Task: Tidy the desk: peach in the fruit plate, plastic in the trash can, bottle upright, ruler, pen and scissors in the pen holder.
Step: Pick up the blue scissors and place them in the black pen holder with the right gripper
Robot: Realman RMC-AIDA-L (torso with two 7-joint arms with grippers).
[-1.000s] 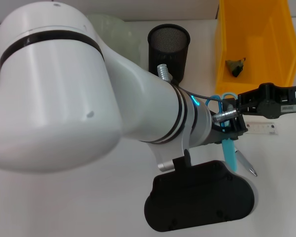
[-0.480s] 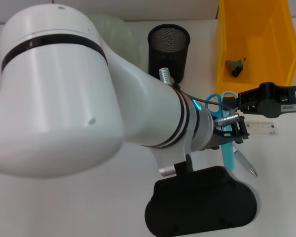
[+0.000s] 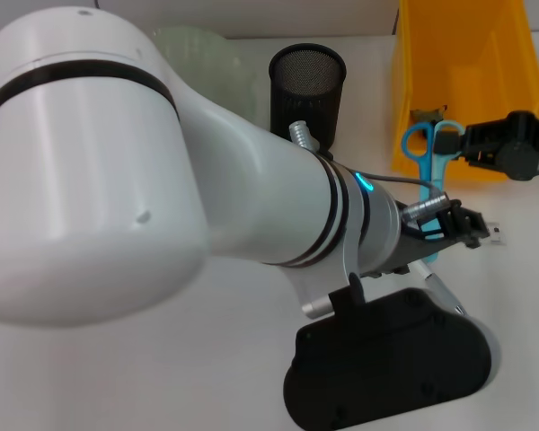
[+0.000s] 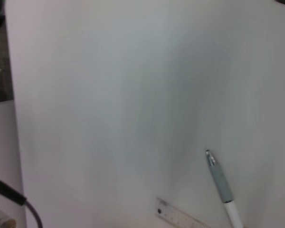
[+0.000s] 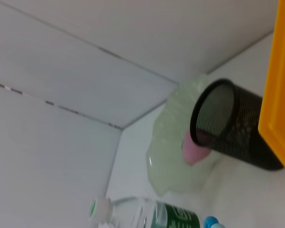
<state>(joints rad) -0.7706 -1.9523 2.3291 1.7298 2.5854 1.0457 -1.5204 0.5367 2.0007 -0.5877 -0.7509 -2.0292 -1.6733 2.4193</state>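
The right hand (image 3: pixel 463 144) is clamped on the blue scissors (image 3: pixel 428 166), which hang handles-up just in front of the yellow trash can (image 3: pixel 467 72), to the right of the mesh pen holder (image 3: pixel 307 90). The left hand's state cannot be told. The pen (image 4: pixel 222 183) and ruler (image 4: pixel 180 216) lie on the bench (image 4: pixel 133 95) near the scissors; no writing is legible.

We see the fruit plate (image 3: pixel 202 54) just left of the pen holder (image 3: pixel 307 85), the trash can (image 3: pixel 467 76) to its right, the pen (image 4: pixel 222 187) and ruler (image 4: pixel 180 216) before it.
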